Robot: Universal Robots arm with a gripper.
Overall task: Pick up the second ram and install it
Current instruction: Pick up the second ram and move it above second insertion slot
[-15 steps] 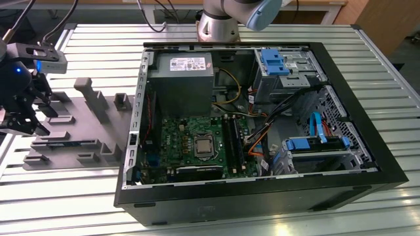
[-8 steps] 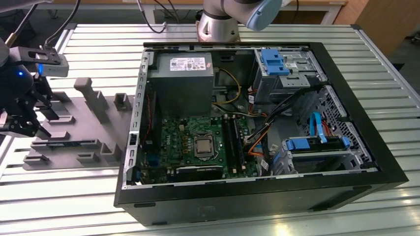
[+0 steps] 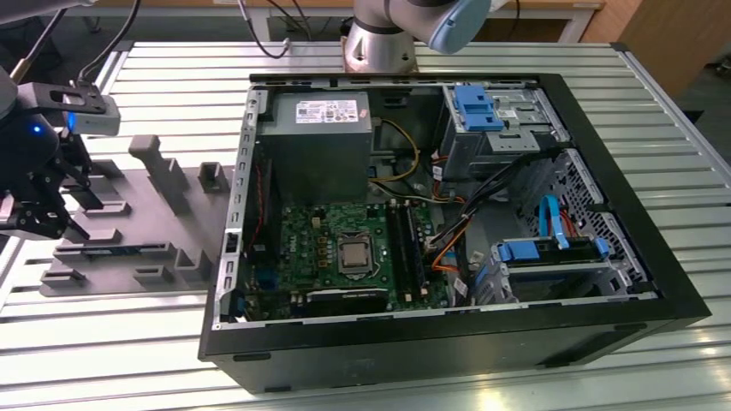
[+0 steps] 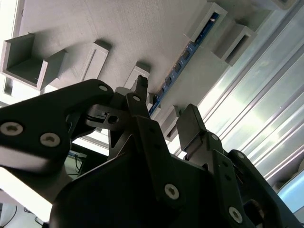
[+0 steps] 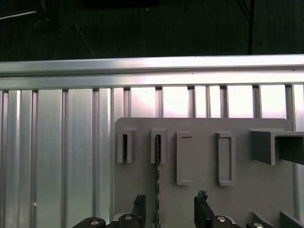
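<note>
My pincer [image 5: 170, 198] hangs half open and empty, one finger to each side above the second ram [image 5: 157, 161], which stands on edge in the grey holder [image 5: 266, 190], so neither the lifting nor the fitting into the computer case [image 3: 457, 342] is done.

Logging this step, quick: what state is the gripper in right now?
Gripper: open, holding nothing; the second ram sits edge-up in the grey holder, between the spread fingers in the first wrist view.
</note>
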